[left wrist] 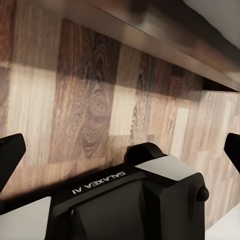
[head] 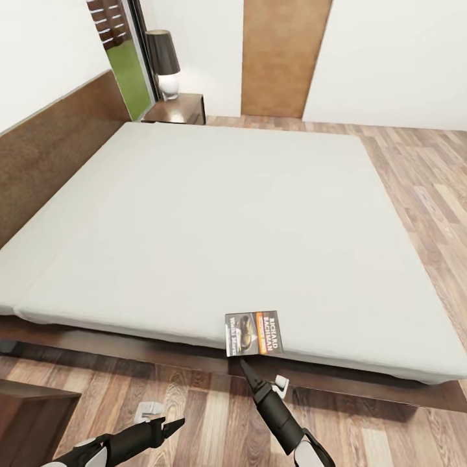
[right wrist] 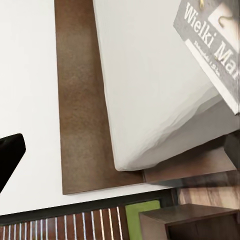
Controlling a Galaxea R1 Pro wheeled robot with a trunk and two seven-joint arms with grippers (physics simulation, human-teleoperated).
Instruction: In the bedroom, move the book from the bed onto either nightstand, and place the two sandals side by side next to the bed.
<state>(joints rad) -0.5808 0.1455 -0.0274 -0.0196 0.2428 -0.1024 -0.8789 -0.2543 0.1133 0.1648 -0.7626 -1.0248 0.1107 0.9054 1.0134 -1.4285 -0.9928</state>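
The book (head: 254, 333) lies flat at the near edge of the bed's pale mattress (head: 214, 220), its cover up, and its corner (right wrist: 212, 47) juts into the right wrist view. My right gripper (head: 246, 366) points at the book from just below the bed frame, a short way off it. Its fingers (right wrist: 10, 155) stand wide apart with nothing between them. My left gripper (head: 174, 425) hovers low over the plank floor to the left, open and empty, with dark fingertips (left wrist: 10, 155) at both sides of its view. A nightstand (head: 181, 109) stands at the far end of the headboard. The sandals are on the floor by the bed.
A black-shaded lamp (head: 163, 61) stands on the far nightstand beside the window. A dark-brown cabinet top (head: 29, 415) sits at my near left by the bed's corner. The dark headboard (head: 52, 149) runs along the left wall, a brown door (head: 285, 58) is at the back, and wood floor (head: 421, 175) stretches right of the bed.
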